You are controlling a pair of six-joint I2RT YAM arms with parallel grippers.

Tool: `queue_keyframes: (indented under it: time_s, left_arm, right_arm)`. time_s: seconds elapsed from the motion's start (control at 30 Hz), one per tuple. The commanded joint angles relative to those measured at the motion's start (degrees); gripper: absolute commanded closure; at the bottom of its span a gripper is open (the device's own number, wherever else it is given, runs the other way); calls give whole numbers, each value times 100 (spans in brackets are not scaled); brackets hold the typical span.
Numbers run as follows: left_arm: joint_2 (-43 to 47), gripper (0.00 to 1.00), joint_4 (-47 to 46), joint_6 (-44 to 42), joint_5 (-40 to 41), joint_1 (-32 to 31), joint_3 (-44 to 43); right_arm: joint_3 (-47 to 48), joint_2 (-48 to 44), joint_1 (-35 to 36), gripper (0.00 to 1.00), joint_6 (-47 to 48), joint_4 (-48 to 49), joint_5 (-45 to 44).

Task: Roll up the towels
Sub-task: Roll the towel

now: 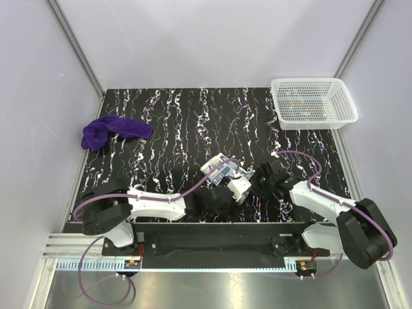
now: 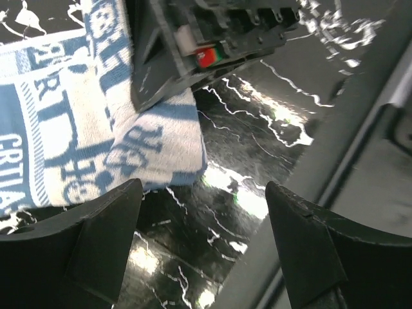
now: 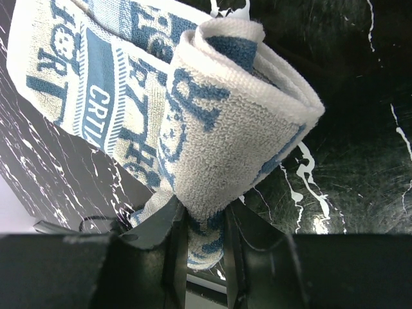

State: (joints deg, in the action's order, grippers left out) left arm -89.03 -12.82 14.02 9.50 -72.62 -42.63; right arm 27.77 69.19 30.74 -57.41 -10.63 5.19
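Work is on the patterned towel (image 1: 222, 172), which lies near the middle of the table (image 1: 174, 122), close to its near edge, between the two arms. The right claw (image 3: 205, 225) is clenched on the towel's curled end. One loose turn of the roll stands above its fingers, and the rest of the cloth trails flat towards the left. The left claw (image 2: 203, 188) is released, jaws wide, just on the near side of the flat part and touching nothing.

To roll well, I judge the right claw should carry the curl over the flat length without slackening, while the left pins that length so it cannot drag. A loose turn may spring open. The purple towel (image 1: 112, 131) lies bunched at the far left, not yet rolled.
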Motion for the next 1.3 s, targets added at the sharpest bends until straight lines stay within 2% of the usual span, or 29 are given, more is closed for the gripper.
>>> queue_keyframes:
  time_s: [0.0, 0.17, 0.3, 0.43, 0.47, 0.57, 0.77, 0.87, 0.93, 1.03, 1.1, 1.2, 1.23, 1.27]
  left_arm:
    - [-306, 16, -116, -540, 955, -296, -482]
    - [-606, 14, -142, -822, 1326, -507, -694]
    - [-1193, 14, 121, -822, 1634, -516, -1053]
    - [-1713, 18, 490, -726, 1748, -499, -1466]
    - [-1801, 31, 648, -673, 1809, -499, -1563]
    - [-1960, 47, 728, -524, 1950, -411, -1687]
    - [-1916, 57, 728, -198, 1863, -51, -1573]
    - [-1925, 71, 693, -145, 1722, 90, -1538]
    - [-1916, 88, 614, -154, 1599, 134, -1494]
    - [-1863, 99, 579, -163, 1406, 178, -1476]
    - [-1776, 100, 553, -172, 1205, 187, -1441]
    - [-1679, 100, 675, -110, 845, 222, -1484]
    - [-1653, 100, 719, -49, 748, 257, -1494]
    - [-1617, 100, 824, -5, 642, 274, -1511]
  right_arm:
    - [167, 33, 28, 75, 72, -132, 105]
    - [176, 51, 28, 75, 81, -150, 157]
    - [185, 60, 37, 75, 98, -185, 193]
    - [203, 25, 37, 75, 107, -255, 219]
    - [211, -19, 37, 75, 116, -281, 219]
    - [203, -89, 37, 75, 116, -360, 219]
    - [168, -213, 37, 75, 116, -448, 254]
    - [150, -265, 37, 75, 116, -466, 289]
    - [167, -292, 37, 75, 124, -518, 298]
    - [211, -327, 37, 75, 177, -624, 307]
    - [273, -353, 37, 75, 212, -729, 298]
    - [413, -318, 46, 69, 309, -931, 298]
    - [457, -310, 37, 56, 361, -1001, 220]
    - [562, -318, 37, 50, 388, -1080, 176]
